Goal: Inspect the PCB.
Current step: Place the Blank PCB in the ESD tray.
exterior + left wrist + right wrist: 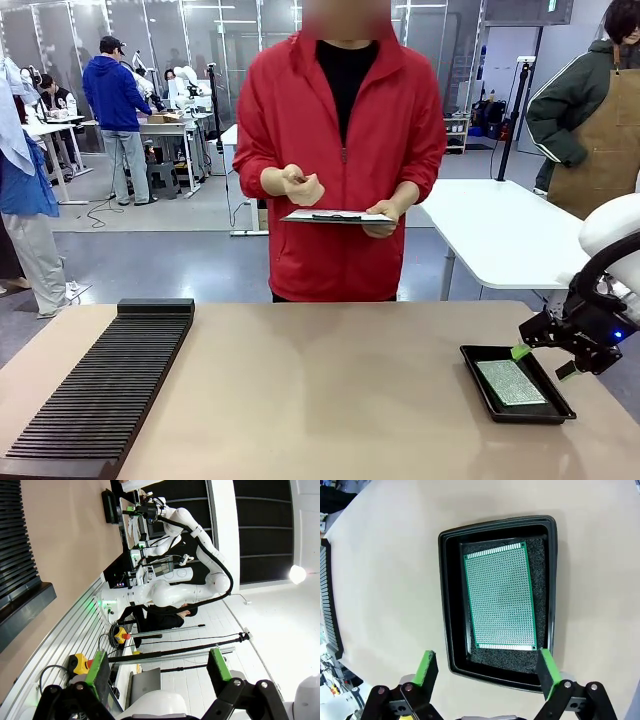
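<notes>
PCB [501, 598] lies flat on foam in the tray [447, 605] at the surface's 4 o'clock — thin, light, stiff, likely scratch-prone; grip the long edges. Right gripper [487, 672] hovers above, jaws spread; left gripper [159, 672] likewise spread.

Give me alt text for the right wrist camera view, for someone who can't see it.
A pale-green PCB with a fine dotted grid lies flat on dark foam inside a shallow black tray on a tan table. The right tool hovers above the tray's near edge, open, its green-padded fingers apart and holding nothing. A black slotted rack shows at the left edge.
</notes>
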Tool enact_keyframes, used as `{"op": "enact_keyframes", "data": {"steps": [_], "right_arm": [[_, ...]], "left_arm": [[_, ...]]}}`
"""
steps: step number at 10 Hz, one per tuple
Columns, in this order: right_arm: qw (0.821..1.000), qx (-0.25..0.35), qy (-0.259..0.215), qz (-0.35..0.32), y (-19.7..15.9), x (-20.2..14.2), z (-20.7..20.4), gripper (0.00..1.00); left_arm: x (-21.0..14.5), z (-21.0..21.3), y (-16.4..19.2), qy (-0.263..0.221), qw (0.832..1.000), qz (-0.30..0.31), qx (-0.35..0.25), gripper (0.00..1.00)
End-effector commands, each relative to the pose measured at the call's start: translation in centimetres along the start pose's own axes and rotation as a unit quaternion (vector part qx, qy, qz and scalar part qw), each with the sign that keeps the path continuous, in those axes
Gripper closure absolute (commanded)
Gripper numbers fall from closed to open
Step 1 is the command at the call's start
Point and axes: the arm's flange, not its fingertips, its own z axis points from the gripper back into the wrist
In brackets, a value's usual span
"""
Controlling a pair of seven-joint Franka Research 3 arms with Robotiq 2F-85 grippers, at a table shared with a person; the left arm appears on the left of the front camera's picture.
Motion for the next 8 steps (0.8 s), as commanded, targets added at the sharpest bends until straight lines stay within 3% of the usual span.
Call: {"op": "enact_keyframes", "data": {"steps": [1, 4, 6, 8], "right_arm": [[1.0, 0.003, -0.002, 0.007, -0.1, 0.2, -0.3, 0.0], [1.0, 0.0, 0.0, 0.0, 0.0, 0.0, 0.0, 0.0], [0.999, 0.047, 0.008, -0.014, 0.1, -1.2, 5.1, 0.0], [0.989, 0.137, 0.025, -0.042, -2.5, -3.5, 10.0, 0.0]], "left_arm": [[0.2, 0.1, -0.2, 0.001, 1.0, 0.006, 0.009, 0.0], [0.2, 0.1, -0.2, 0.001, 1.0, 0.006, 0.009, 0.0], [0.2, 0.1, -0.2, 0.001, 1.0, 0.006, 0.009, 0.0], [0.2, 0.1, -0.2, 0.001, 1.0, 0.006, 0.009, 0.0]]}}
